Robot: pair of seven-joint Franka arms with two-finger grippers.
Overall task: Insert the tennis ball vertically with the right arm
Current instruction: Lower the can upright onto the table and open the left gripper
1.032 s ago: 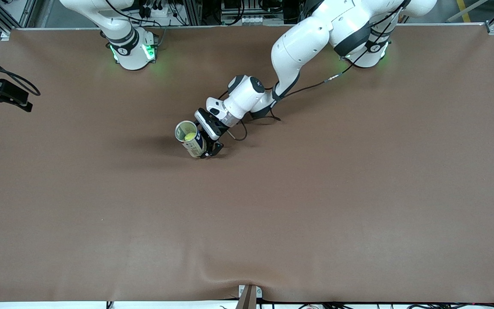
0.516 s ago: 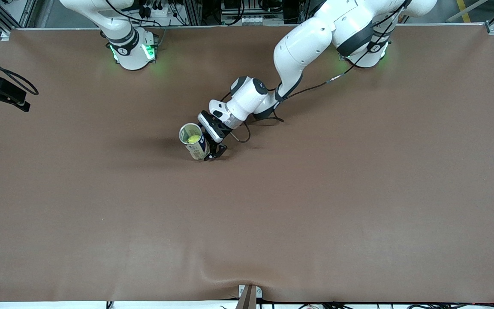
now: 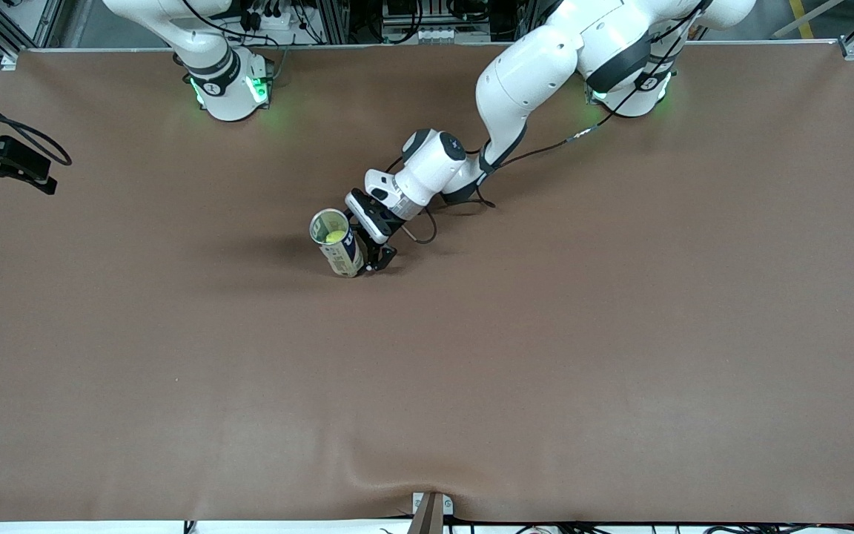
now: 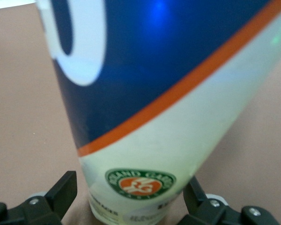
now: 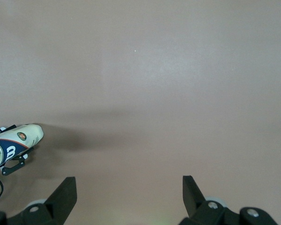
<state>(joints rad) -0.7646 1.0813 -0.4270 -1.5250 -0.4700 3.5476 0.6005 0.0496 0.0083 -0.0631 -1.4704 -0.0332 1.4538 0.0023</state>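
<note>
I have the tennis ball can (image 3: pixel 338 248) standing on the brown surface (image 3: pixel 545 356), between the two arm bases but nearer the right one, leaning a little with its open mouth up. The tennis ball (image 3: pixel 333 236) sits inside it, yellow-green, visible just below the rim from the front view.

My left hand (image 3: pixel 370 261) is down low at the can's base. In the left wrist view the can (image 4: pixel 159 93) fills nearly everything, with its blue band, orange stripe and a round green-and-orange logo near the bottom. The fingers (image 4: pixel 61 194) stand on either side of the can's base with a sliver of surface showing between each of them and the can wall, so the hand is spread and not pinching the can.

My right hand (image 5: pixel 129 197) is up in the air, past the right arm's end of the surface; in the front view only a dark piece (image 3: pixel 1 159) of it shows at the picture's edge. Its fingers are spread wide with nothing between them. Its wrist view looks down on bare surface, with the can (image 5: pixel 11 145) small and well apart from it, the left hand's fingers (image 5: pixel 11 164) beside it.

Nothing else lies around the can. A black cable (image 3: pixel 545 148) trails off the left arm onto the surface.
</note>
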